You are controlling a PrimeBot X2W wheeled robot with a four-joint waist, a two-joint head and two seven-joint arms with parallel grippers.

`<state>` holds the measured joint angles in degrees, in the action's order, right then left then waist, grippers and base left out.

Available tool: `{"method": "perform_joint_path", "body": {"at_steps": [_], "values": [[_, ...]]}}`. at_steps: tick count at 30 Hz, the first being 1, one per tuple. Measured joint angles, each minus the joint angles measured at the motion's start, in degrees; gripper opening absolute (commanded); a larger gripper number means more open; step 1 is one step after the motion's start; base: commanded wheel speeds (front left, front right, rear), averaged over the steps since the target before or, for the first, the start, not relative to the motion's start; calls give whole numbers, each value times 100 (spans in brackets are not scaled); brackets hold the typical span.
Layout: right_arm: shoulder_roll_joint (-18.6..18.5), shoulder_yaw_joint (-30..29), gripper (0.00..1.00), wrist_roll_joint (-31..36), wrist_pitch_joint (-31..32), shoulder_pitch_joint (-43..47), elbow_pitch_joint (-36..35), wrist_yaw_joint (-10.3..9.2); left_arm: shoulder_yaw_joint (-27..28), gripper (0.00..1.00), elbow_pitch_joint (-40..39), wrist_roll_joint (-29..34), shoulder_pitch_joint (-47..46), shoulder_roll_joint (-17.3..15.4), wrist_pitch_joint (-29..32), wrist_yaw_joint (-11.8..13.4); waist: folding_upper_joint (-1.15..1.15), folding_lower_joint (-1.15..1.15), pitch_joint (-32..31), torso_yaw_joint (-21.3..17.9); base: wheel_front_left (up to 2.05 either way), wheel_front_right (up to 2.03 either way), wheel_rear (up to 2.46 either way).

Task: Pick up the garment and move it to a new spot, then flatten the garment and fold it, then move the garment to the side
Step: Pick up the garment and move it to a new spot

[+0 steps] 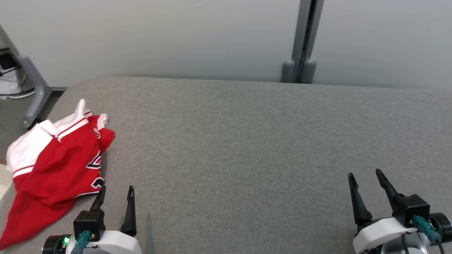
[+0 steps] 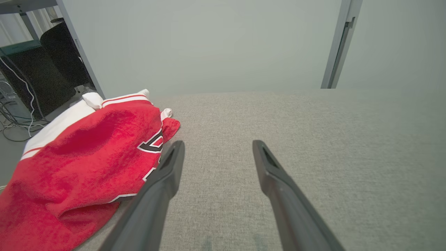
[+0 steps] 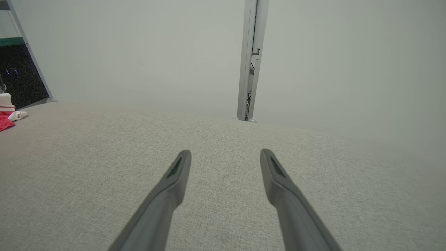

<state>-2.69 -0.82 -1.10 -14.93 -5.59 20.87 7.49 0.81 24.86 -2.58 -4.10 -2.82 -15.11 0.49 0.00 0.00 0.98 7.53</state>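
The garment (image 1: 58, 165) is a red jersey with white sleeves and black-and-white lettering, lying crumpled at the left edge of the grey fabric-covered table (image 1: 247, 148). In the left wrist view the garment (image 2: 80, 167) bunches up just left of my fingers. My left gripper (image 1: 117, 191) stands open near the table's front edge, its left fingertip right beside the jersey's lower hem. My right gripper (image 1: 364, 176) is open at the front right, far from the jersey, with nothing between its fingers. The right wrist view catches a scrap of the garment (image 3: 8, 118) at its far left.
A pale wall runs behind the table, with a grey vertical post (image 1: 303, 42) at the back centre-right. A grey frame leg (image 1: 33, 88) and dark equipment with cables (image 2: 31, 80) stand off the table's left side.
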Motion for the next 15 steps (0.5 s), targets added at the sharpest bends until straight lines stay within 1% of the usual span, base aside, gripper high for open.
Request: {"method": "perform_joint_path", "body": {"at_steps": [4, 5, 15], "values": [[2, 165, 100, -79, -1, -5, 1, 0, 58, 100, 29, 9, 6, -10, -2, -10, 0, 0, 12, 394, 0, 0, 0], [2, 165, 100, -79, -1, -5, 1, 0, 58, 100, 29, 9, 6, -10, -2, -10, 0, 0, 12, 394, 0, 0, 0], [2, 567, 100, -257, -5, -9, 51, 1, 258, 100, 80, 5, 37, -42, -2, -35, 0, 0, -1, 1461, 0, 0, 0]]}}
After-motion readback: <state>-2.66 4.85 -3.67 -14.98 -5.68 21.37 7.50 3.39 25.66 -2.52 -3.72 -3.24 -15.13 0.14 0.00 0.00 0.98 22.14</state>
